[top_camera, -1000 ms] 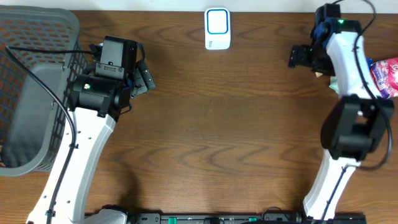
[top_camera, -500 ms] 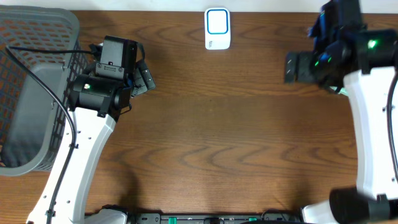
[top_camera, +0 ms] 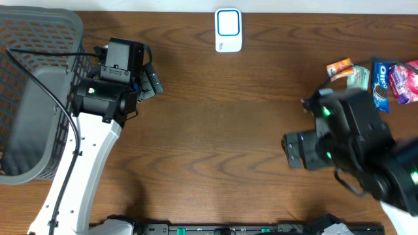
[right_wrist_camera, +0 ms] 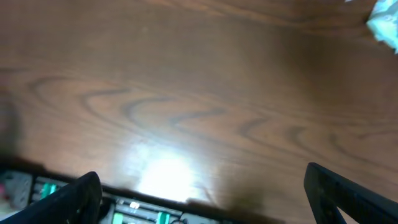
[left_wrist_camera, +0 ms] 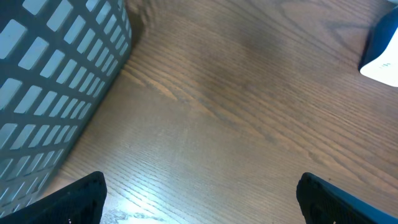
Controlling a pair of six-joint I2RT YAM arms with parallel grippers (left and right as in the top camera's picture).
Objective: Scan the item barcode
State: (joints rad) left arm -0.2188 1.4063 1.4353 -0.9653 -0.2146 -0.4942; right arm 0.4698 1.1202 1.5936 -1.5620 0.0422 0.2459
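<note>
Nearest us, the right gripper (top_camera: 297, 150) hangs over bare tabletop (top_camera: 222, 130) on the near right, its arm a blur from overhead, and the wrist view shows its fingers (right_wrist_camera: 74, 198) spread wide with nothing between them, only wood grain below. On the left, a little farther back, the left gripper (top_camera: 151, 81) hovers just beside the grey basket (top_camera: 39, 98), fingers (left_wrist_camera: 81, 196) also wide apart and empty. So nothing is in hand yet. The goods sit far right: a cluster of snack packets (top_camera: 381, 79), an orange packet (top_camera: 339, 67) on its left side and a pink packet (top_camera: 406, 77) at the right margin of the view, all touching or overlapping. Farthest back, at centre, lies the white and blue scanner (top_camera: 228, 29), well apart from that pile. Here is the worry: with the packets crowded together, wide fingers coming down could pinch two at once or shove a neighbour off to the right. A soft wrapper may also crumple or slip on the long carry across to the scanner. And no barcode is visible from here, so a packet could easily arrive with its code facing away from the reader.
</note>
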